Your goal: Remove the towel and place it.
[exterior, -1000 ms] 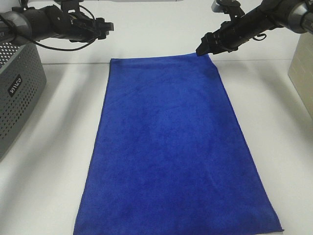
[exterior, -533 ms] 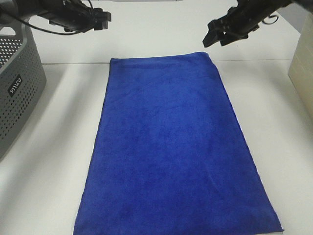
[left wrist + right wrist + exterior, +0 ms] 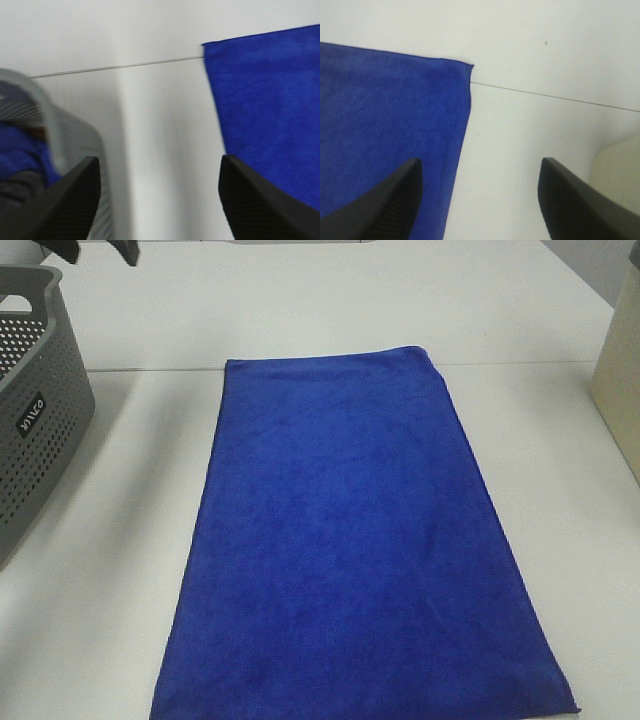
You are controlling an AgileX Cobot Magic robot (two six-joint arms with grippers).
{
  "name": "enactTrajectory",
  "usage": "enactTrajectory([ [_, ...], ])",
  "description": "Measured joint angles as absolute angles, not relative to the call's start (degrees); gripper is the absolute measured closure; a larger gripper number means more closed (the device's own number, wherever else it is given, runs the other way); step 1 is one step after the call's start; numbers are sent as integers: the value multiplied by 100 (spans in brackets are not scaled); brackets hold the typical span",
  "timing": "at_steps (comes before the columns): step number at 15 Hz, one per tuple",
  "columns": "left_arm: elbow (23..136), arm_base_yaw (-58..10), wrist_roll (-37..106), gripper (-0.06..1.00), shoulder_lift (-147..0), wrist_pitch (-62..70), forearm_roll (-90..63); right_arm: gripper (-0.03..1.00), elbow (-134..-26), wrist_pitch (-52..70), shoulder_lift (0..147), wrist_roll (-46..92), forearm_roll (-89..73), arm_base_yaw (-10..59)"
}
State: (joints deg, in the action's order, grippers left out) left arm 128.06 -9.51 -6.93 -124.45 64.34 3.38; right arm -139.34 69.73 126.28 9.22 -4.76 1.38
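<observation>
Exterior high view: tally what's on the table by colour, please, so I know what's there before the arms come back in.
Blue: 1, the towel, spread flat.
Grey: 1, the perforated basket at the left edge.
Beige: 1, a box-like object at the right edge, cut off by the frame.
Total: 3.

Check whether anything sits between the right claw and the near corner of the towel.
Nothing visible does. In the right wrist view the open right claw hangs over the towel's edge, with the towel corner beside it and unobstructed.
</observation>
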Motion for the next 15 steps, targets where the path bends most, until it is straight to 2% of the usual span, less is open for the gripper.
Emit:
enactTrajectory([
  [1, 12806, -848, -837, 32, -12141, 6870, 911, 30, -13934, 6973, 12313, 504, -458, -92],
  [3, 12806, -550, -837, 32, -11929, 6933, 928, 30, -13871, 6973, 11969, 338, -384, -292],
  [5, 12576, -269, -773, 32, -11625, 6939, 756, 30, -13253, 6967, 11310, 315, -361, -275],
  [7, 11877, -212, -676, 32, -11041, 6939, 688, 30, -12152, 6973, 10336, 315, -390, -269],
  [9, 10680, -218, -665, 32, -10130, 6933, 699, 30, -10663, 6973, 9099, 315, -384, -269],
  [15, 7546, -218, -728, 32, -6841, 6881, 642, 30, -7007, 6984, 5271, 189, -390, -269],
])
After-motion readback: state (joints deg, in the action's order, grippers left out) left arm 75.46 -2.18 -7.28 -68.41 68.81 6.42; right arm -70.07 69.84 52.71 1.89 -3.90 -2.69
